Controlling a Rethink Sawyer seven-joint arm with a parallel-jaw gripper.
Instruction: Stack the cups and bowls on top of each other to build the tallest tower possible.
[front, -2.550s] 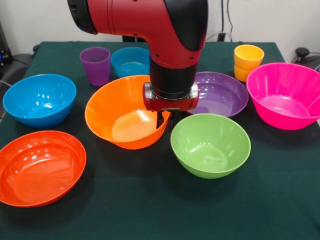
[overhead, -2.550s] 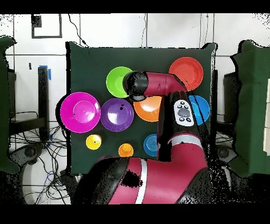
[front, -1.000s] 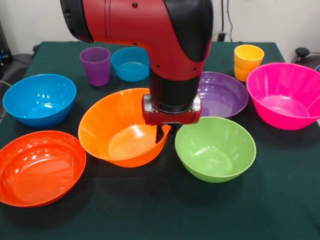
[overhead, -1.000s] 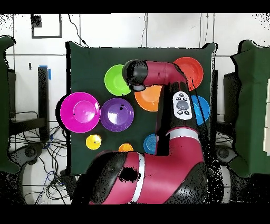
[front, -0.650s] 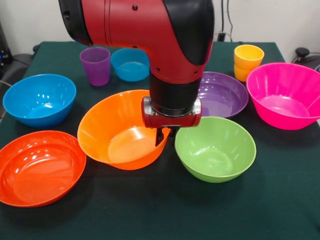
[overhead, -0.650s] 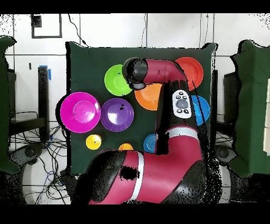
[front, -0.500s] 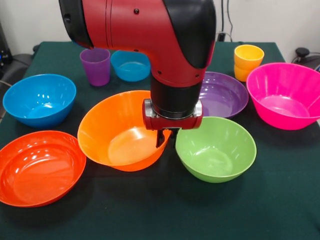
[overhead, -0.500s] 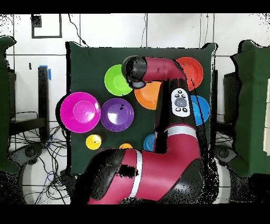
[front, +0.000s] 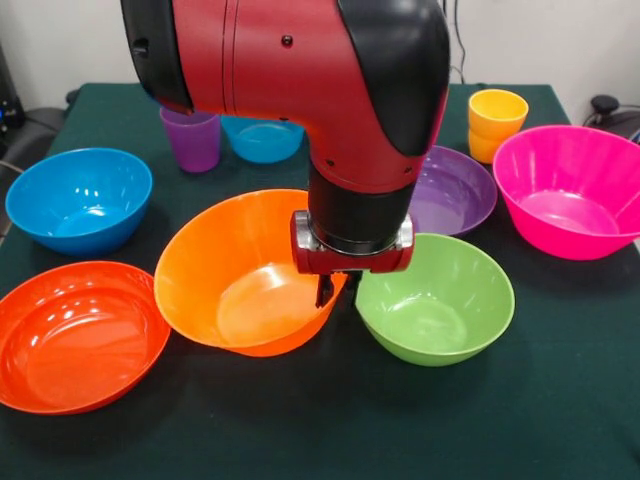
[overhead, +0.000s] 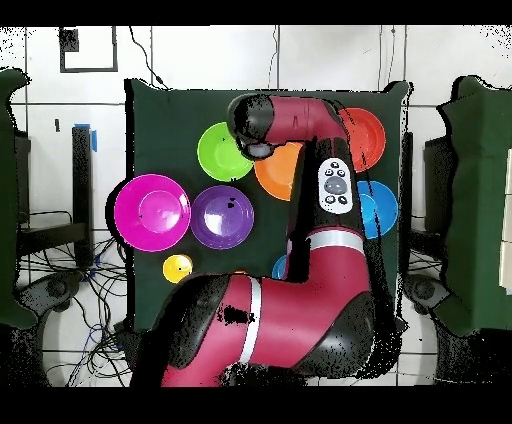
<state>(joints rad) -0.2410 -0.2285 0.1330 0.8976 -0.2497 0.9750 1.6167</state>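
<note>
No words to read

No letters, numbers or signs can be read on anything here.

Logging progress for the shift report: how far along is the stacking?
Barely begun: only the yellow cup sits on an orange cup. The gripper grips the large orange bowl by its rim. The pink bowl and other bowls remain separate.
</note>
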